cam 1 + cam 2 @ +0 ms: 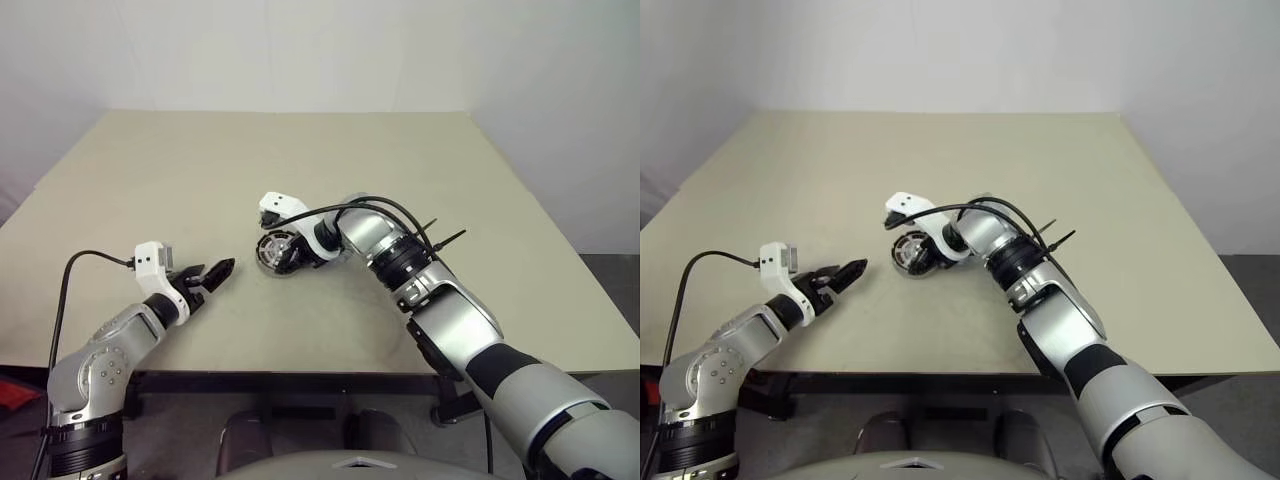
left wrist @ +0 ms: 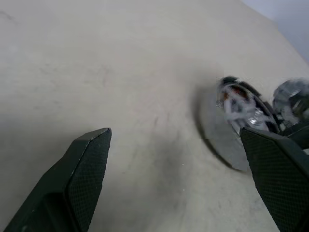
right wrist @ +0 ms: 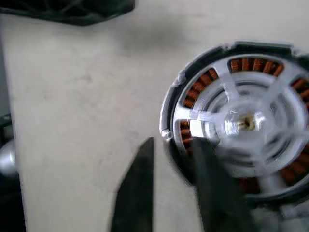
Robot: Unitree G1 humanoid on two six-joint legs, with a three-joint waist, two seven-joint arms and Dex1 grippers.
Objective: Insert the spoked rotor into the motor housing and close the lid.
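Left eye view: big beige desk point(image 1: 480, 180) takes up most of the scene, white wall behind. Right arm reaches across toward desk centre, wrist bent down, right gripper point(image 1: 283, 253) sitting at the motor housing point(image 1: 272, 252). Left arm is lower on the robot's left side, left gripper point(image 1: 215, 271) w/ jaws spread wide & holding nothing, tips aimed at the housing but well apart from it.

Housing lies flat on the desk near the middle, a bit toward the robot's edge. Right wrist view: copper coils ring round inside it, w/ the spoked rotor point(image 3: 244, 123) seated on top – silvery spokes, small brass-coloured centre hub. Right jaws are partly parted, one black finger point(image 3: 212, 188) overlapping the housing rim, the other point(image 3: 135, 193) over bare desk just beside it; can't tell if either actually touches. No grip on anything seen.

Left wrist view: housing seen edge-on & blurred, partly hidden behind the right-hand finger.
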